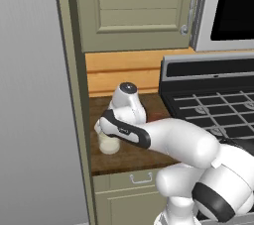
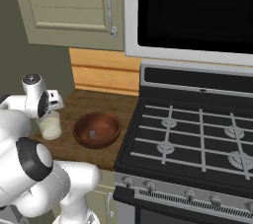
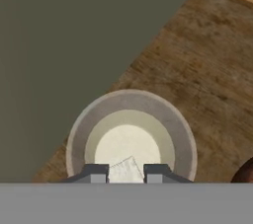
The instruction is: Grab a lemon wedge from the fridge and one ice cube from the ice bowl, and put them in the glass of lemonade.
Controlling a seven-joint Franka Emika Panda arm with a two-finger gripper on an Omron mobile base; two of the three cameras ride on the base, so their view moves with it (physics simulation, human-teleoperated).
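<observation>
Pincer (image 3: pixel 126 172) clenched on an ice cube (image 3: pixel 125 170) over the glass (image 3: pixel 131 134); released off-centre toward six o'clock, it could clip the rim.

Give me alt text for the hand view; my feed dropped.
Looking straight down, the claw hangs over the glass of lemonade, its fingertips pinching a small pale ice cube. The glass stands on a wooden counter beside a dark grey wall.

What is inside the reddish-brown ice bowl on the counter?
The ice bowl holds one small pale ice cube near its centre. The near rim hides a little of its inside.
</observation>
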